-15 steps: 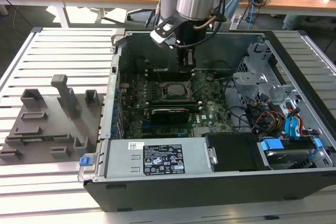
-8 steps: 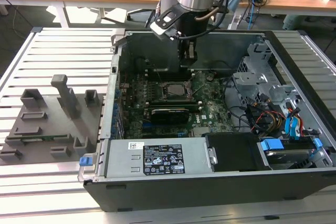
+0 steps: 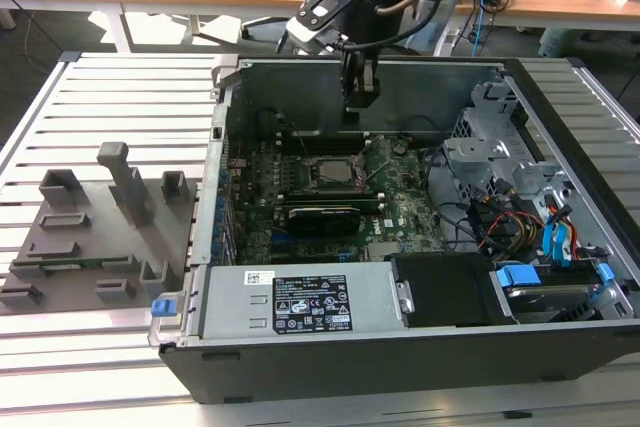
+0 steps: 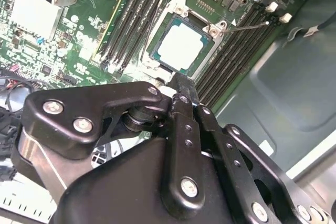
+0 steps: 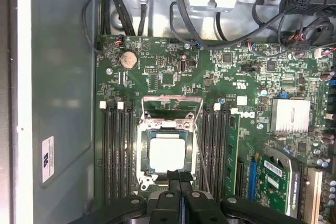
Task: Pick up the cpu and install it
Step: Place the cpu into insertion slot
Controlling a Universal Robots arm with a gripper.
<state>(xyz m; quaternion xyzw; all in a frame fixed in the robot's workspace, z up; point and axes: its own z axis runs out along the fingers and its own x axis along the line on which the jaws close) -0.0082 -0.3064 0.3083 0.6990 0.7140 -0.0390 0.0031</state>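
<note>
The cpu (image 3: 335, 173) lies flat in the black socket frame (image 3: 334, 159) on the green motherboard inside the open computer case. Its silver top shows in both wrist views (image 4: 180, 46) (image 5: 167, 153). The socket's metal load plate (image 5: 172, 107) is swung open beside it. My gripper (image 3: 360, 113) hangs above the board, about straight over the socket. In both wrist views its two black fingertips (image 5: 179, 178) (image 4: 179, 83) are pressed together just off the cpu's edge. It is shut, with nothing between the fingers.
Black memory slots (image 5: 116, 150) flank the socket on both sides. A silver heatsink (image 5: 290, 115) and an expansion card (image 3: 322, 215) sit nearby. A power supply (image 3: 300, 303) and a drive cage with cables (image 3: 500, 162) fill the case. A grey fixture block (image 3: 100, 222) stands at the exterior view's left.
</note>
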